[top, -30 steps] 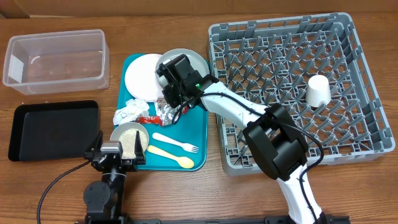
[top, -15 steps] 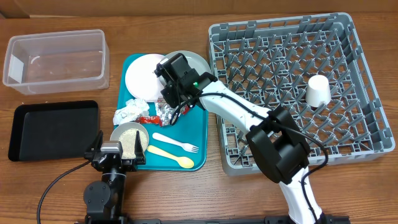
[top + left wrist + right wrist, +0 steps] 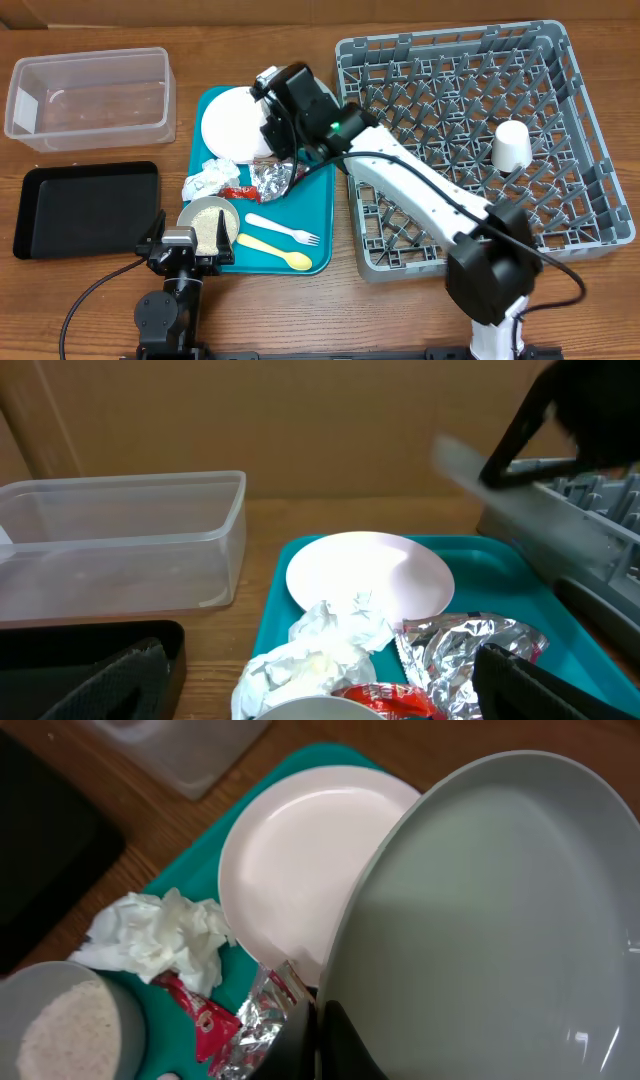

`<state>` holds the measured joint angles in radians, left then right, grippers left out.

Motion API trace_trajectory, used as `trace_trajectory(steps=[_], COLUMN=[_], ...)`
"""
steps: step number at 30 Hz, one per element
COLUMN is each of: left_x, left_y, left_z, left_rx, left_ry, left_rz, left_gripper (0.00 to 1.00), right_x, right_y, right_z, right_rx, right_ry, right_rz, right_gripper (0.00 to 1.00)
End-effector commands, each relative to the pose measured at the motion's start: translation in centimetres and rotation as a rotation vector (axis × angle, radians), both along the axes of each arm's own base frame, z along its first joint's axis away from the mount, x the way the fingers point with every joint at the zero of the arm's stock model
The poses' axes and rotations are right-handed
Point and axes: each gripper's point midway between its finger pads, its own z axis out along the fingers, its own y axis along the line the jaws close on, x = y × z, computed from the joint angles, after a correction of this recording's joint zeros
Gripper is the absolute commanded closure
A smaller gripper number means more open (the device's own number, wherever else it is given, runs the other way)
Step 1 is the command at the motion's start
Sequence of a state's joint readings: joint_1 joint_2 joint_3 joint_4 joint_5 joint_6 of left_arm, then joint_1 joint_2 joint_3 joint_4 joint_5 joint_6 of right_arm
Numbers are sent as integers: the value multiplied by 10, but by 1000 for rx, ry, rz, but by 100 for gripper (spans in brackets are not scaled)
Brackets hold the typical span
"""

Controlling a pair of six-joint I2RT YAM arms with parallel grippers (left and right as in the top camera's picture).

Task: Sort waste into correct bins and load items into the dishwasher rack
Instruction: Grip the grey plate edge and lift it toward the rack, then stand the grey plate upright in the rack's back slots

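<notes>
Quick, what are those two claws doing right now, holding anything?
Left gripper: open, holding nothing.
Right gripper: closed on the rim of the pale grey plate.

r gripper (image 3: pixel 318 1042) gripping grey plate (image 3: pixel 500 920) rim, white-pink plate (image 3: pixel 295 870), napkin (image 3: pixel 160 935), wrapper (image 3: pixel 203 1020), foil (image 3: pixel 258 1018)

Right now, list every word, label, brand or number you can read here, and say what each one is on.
No text can be read in any view.
Red wrapper: small white print, too blurred to read.
Clear tub, dishwasher rack, white cup, pale grey plate: no markings visible.
</notes>
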<state>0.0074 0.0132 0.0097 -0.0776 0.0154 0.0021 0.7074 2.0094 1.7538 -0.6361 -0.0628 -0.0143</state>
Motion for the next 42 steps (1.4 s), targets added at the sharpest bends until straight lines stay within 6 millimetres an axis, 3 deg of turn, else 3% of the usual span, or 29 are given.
trace_trajectory(steps=[1, 5, 10, 15, 19, 23, 27, 32, 34, 38, 42], left_x=[0, 0, 0, 0, 0, 0, 0, 0, 0, 0, 0], left_y=[1, 1, 1, 1, 1, 1, 1, 1, 1, 1, 1], left_z=[0, 0, 0, 0, 0, 0, 0, 0, 0, 0, 0], left_rx=[-9, -9, -9, -9, -9, -9, -9, -9, -9, -9, -9], left_ry=[-5, -5, -5, -5, -5, -5, -5, -5, -5, -5, -5], left_rz=[5, 5, 5, 5, 5, 5, 5, 5, 5, 5, 5], left_gripper=[0, 0, 0, 0, 0, 0, 0, 0, 0, 0, 0], right_x=[-6, -19, -35, -59, -76, -77, -67, -34, -20, -2, 10], right_y=[-2, 2, -4, -27, -57, -95, -136, -210, -244, -291, -310], right_z=[59, 80, 129, 186, 215, 223, 227, 231, 225, 209, 195], right_rx=[79, 137, 227, 289, 304, 302, 405, 518, 517, 520, 558], right_ry=[-76, -72, -111, -185, -209, -185, -77, -28, -35, -25, -5], right_rz=[2, 52, 51, 50, 26, -40, -86, -176, -248, -300, -263], right_gripper=[96, 96, 96, 96, 96, 96, 96, 96, 96, 96, 96])
